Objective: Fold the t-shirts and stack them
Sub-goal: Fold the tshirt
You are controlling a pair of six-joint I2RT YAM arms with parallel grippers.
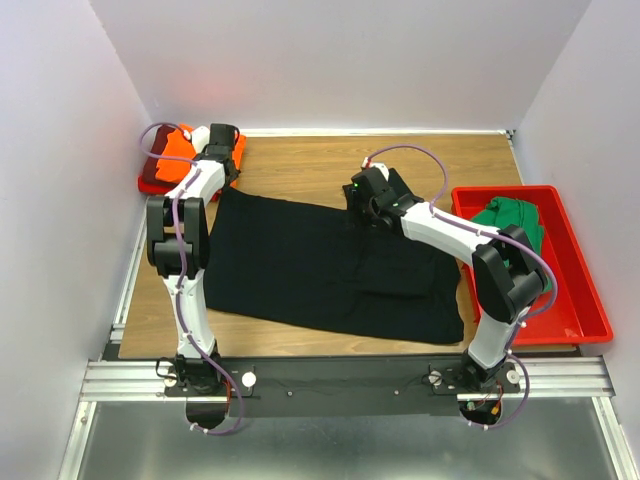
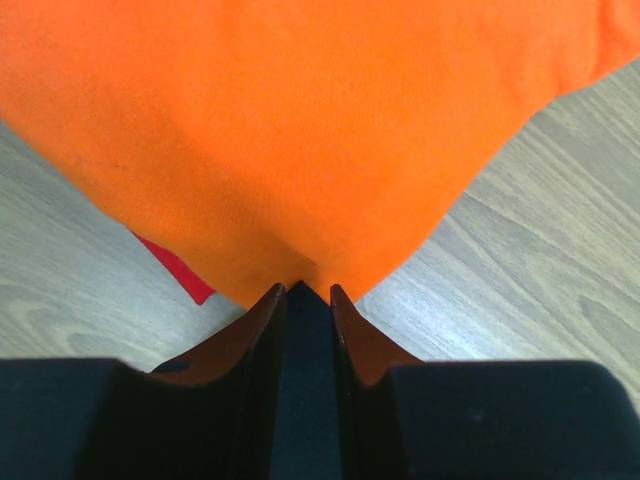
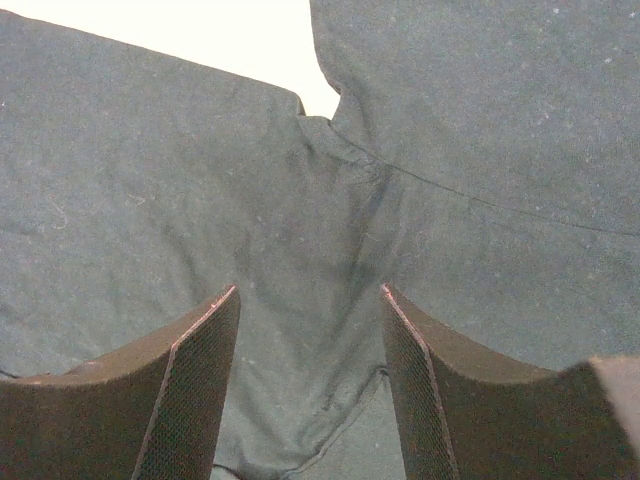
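The black t-shirt (image 1: 320,260) lies spread across the middle of the wooden table. My left gripper (image 1: 224,150) is at its far left corner, next to the bright orange shirt (image 1: 178,148). In the left wrist view the gripper (image 2: 303,290) is closing on a strip of black cloth (image 2: 300,380), its tips touching the orange shirt (image 2: 300,120), with the dark red shirt (image 2: 175,270) peeking out beneath. My right gripper (image 1: 362,207) is at the black shirt's far edge. In the right wrist view it (image 3: 310,295) is open over wrinkled black cloth (image 3: 300,230).
A red plastic bin (image 1: 585,300) at the right holds the green shirt (image 1: 512,220). The orange shirt lies on the dark red shirt (image 1: 155,178) at the back left corner. White walls close in the table on three sides.
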